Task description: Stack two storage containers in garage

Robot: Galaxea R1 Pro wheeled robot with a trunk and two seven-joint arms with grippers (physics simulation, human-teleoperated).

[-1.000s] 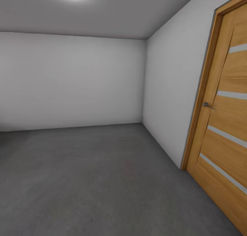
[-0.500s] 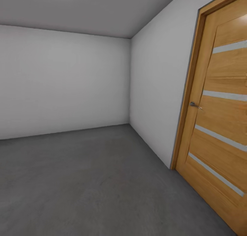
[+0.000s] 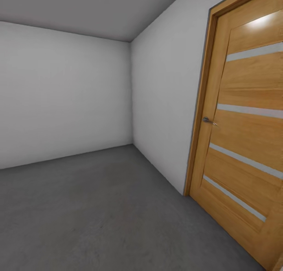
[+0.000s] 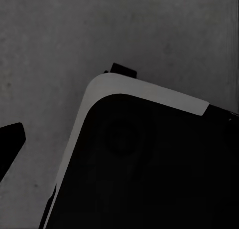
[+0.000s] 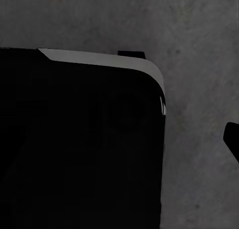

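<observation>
Garage floor (image 3: 98, 208) bare; wood door (image 3: 243, 145) shut at right.

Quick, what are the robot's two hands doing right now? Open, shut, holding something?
Left gripper: cannot be told; its camera looks down at grey floor.
Right gripper: cannot be told either.

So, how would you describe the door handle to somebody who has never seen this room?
Start from the pale grey right-hand wall, which meets the dark concrete floor. Set in it is a closed wooden door crossed by four pale horizontal strips. The door handle is the small silver lever at mid-height near the door's left edge, the only metal part on all that wood.
</observation>
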